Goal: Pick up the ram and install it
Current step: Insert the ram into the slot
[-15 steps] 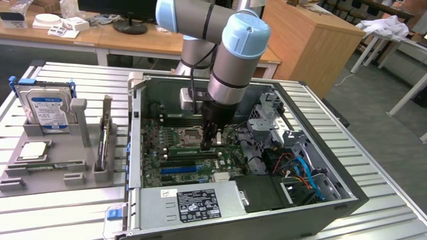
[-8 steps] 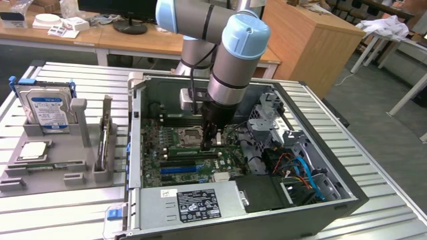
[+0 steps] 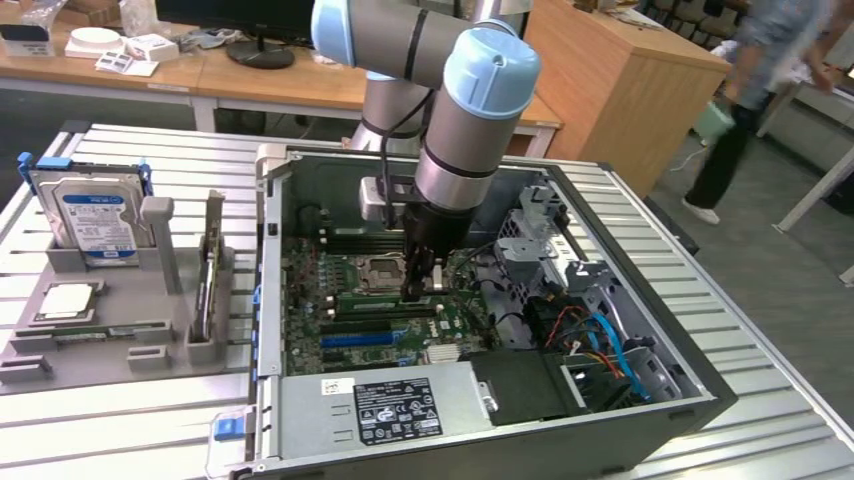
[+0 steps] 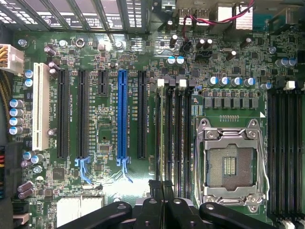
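A ribbed silver metal table (image 3: 120,420) carries an open black and grey desktop computer case (image 3: 694,390), lying on its side with the green motherboard (image 3: 334,290) facing up. A grey and pale blue robot arm (image 3: 467,110) reaches down into the case from the far side. At the far right of the exterior view a person (image 3: 747,100) walks past a wooden cabinet.

On the exterior view's left, just beside the case, a flat grey parts tray (image 3: 80,365) holds a boxy silver hard drive with a blue label (image 3: 94,215) standing upright at its far end, and a square silver processor chip (image 3: 67,300) nearer. The ram (image 3: 107,329), a long narrow green stick, stands on edge in a memory slot on the motherboard, right by the gripper.

The black gripper (image 3: 424,288) hangs low over the board, at the end of the long black memory slots (image 4: 174,133), in line with the ram. Its fingers are pressed together and grip nothing.
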